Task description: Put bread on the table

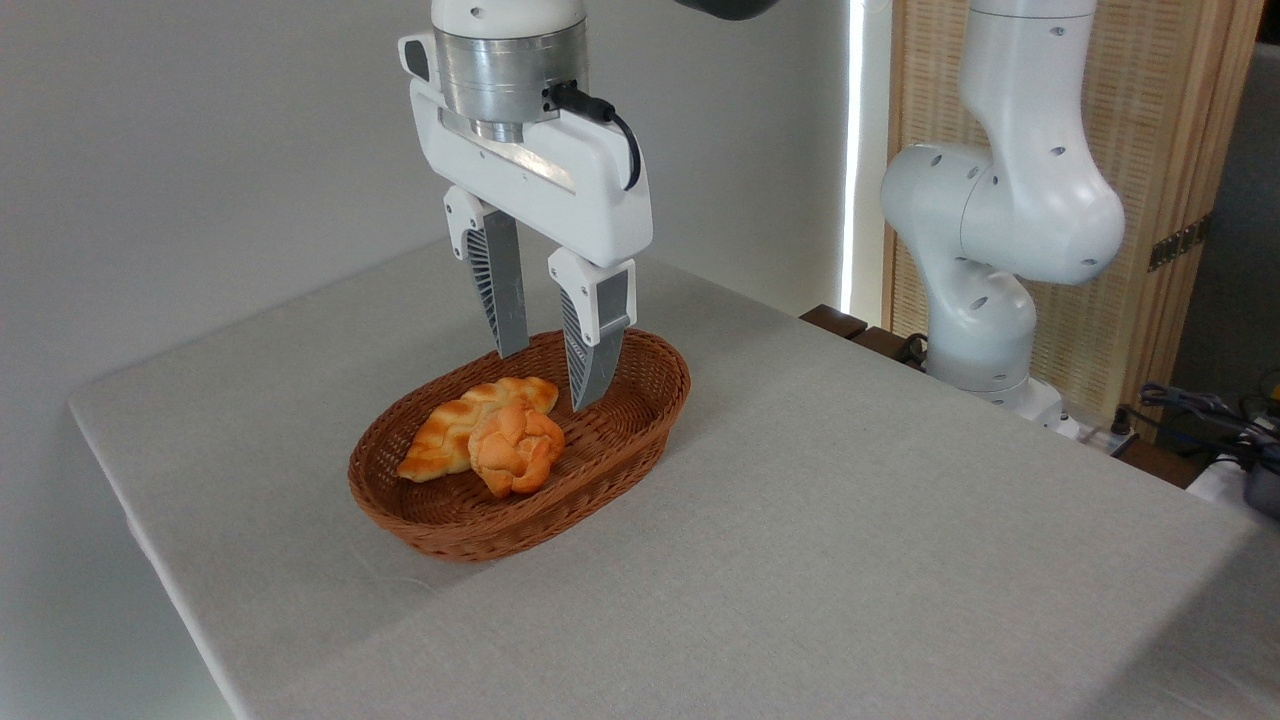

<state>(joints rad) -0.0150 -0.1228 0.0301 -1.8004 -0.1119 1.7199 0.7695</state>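
Note:
The bread [516, 450], a small deep-orange knotted bun, lies inside the brown wicker basket [630, 440] on the grey cloth table [850, 520]. It leans against a longer, paler braided loaf [465, 425] on its left. My gripper [548, 378] hangs open just above the basket's far half, fingers pointing down with nothing between them. Its fingertips are a little above and behind the bun, not touching it.
The arm's white base [985, 330] stands at the table's far right edge, with cables [1200, 410] beside it. A wall lies behind the table, and a wooden slatted screen [1170, 200] is at the right.

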